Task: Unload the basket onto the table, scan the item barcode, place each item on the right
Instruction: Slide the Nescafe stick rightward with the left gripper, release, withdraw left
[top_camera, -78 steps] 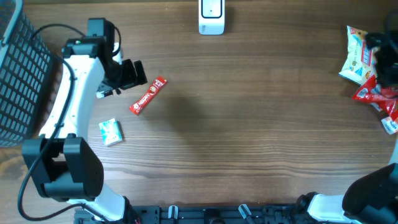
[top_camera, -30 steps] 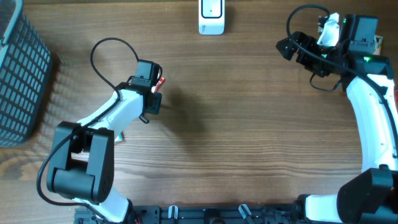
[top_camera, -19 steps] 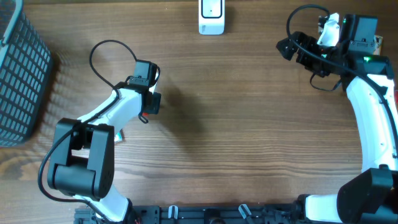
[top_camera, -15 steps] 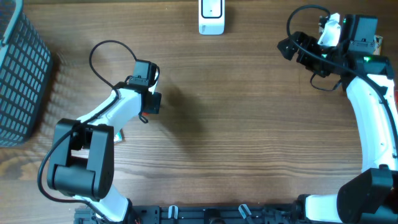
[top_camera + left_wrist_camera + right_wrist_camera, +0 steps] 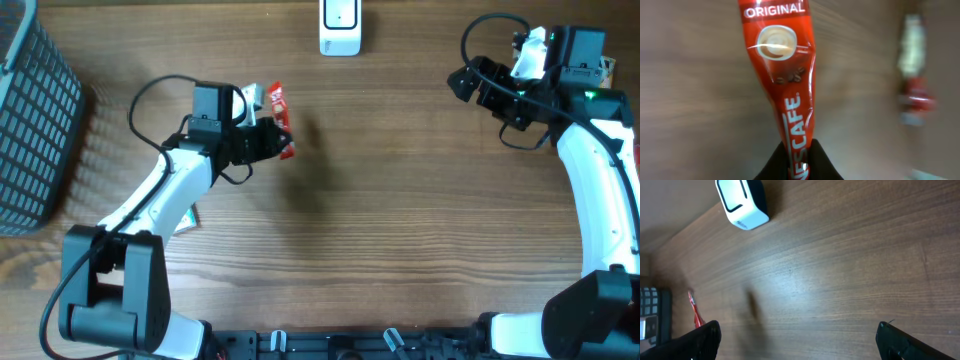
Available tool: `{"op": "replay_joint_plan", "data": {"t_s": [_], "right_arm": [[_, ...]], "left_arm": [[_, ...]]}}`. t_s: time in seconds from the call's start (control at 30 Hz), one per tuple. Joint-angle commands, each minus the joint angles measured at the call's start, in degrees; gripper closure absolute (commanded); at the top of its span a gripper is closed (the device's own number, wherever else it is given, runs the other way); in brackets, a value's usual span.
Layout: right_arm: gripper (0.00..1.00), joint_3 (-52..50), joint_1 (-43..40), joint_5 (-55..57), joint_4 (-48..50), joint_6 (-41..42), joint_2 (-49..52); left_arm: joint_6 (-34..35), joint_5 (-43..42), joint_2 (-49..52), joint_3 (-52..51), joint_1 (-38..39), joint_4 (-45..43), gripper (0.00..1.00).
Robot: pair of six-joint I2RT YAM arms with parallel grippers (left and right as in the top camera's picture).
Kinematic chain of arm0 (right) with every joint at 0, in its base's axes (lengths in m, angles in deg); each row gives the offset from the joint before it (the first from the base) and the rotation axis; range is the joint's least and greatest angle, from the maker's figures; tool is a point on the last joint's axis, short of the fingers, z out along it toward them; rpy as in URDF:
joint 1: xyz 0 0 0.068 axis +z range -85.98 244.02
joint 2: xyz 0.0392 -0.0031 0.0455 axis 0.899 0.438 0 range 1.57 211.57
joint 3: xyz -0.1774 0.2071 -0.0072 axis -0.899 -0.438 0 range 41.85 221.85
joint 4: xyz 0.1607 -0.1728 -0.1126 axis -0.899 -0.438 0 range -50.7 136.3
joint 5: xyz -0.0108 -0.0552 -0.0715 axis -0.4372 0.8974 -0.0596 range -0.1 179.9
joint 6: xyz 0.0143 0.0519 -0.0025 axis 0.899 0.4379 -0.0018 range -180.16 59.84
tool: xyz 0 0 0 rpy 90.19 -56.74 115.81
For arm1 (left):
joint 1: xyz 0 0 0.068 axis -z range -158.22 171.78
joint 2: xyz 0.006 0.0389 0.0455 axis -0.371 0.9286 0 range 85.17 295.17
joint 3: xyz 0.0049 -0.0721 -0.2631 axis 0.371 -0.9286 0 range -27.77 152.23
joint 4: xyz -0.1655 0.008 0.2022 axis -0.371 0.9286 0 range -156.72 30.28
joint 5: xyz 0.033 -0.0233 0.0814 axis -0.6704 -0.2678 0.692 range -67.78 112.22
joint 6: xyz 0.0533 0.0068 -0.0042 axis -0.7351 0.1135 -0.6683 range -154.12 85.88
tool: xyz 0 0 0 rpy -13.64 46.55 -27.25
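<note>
Where the overhead view is taken as a clock face centred on the table [image 5: 400,240], we find the coffee sachet [image 5: 279,108] at about 10 o'clock, lifted clear of the wood; its shadow falls on the surface at its 4 o'clock. The left gripper [image 5: 277,140] is closed almost completely on the sachet's lower end; in the left wrist view the two dark fingertips [image 5: 771,167] pinch the red wrapper [image 5: 788,85] at the bottom of the picture, and the sachet runs up from them towards 12 o'clock, with the words NESCAFE and ORIGINAL and a cup emblem facing the camera. We cannot see a barcode on this face. Blurred packets [image 5: 912,75] lie well apart at 3 o'clock in that view.

The white scanner [image 5: 340,26] stands at 12 o'clock on the table's far edge; the sachet hangs near its 8 o'clock and does not touch it. A dark wire basket [image 5: 30,110] occupies the 9 o'clock edge.

The right gripper [image 5: 468,82] hangs at about 2 o'clock with its jaws spread fully and nothing between them; in the right wrist view [image 5: 797,326] its fingers frame bare wood, with the scanner [image 5: 742,202] at 11 o'clock and the sachet [image 5: 694,311] a thin red strip at 8 o'clock.
</note>
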Motion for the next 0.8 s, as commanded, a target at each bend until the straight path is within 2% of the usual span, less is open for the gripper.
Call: {"op": "replay_joint_plan", "data": {"t_s": [0.0, 0.07, 0.2, 0.3, 0.47, 0.57, 0.67, 0.73, 0.77], "right_arm": [[0.0, 0.59, 0.15, 0.68, -0.72, -0.9, -0.13], [0.0, 0.59, 0.15, -0.33, -0.9, -0.94, -0.13], [0.0, 0.59, 0.2, -1.62, -1.18, -0.92, -0.13], [0.0, 0.59, 0.2, -2.36, -1.31, -0.61, -0.13], [0.0, 0.57, 0.2, -2.29, -1.66, -0.76, -0.13], [0.0, 0.57, 0.2, -2.1, -2.34, -2.54, -0.02], [0.0, 0.57, 0.39, -2.1, -3.61, -2.75, 0.15], [0.0, 0.57, 1.29, -2.19, -5.25, -4.74, 0.24], [0.0, 0.57, 2.05, -2.27, -6.1, -6.58, 0.24]], "left_arm": [[9.27, -18.49, 1.07, -1.01, 0.66, 1.07, 0.86], [11.02, -19.15, 1.99, -2.89, 2.29, 1.27, 0.86], [14.93, -20.46, 3.52, -6.51, 4.59, -3.02, 0.94], [14.99, -22.12, 4.44, -7.19, 4.7, -4.92, 0.94], [14.62, -20.24, 4.55, -7.15, 3.78, -6.12, 0.74], [15.02, -22.97, 4.24, -6.71, 1.97, -6.4, 0.7], [14.99, -25.29, 3.19, -6.62, -0.31, -6.84, 0.57], [15.02, -25.77, 1.97, -6.62, -2.03, -7.08, 0.46], [14.99, -25.77, 1.22, -6.62, -3.02, -7.08, 0.31]]}}
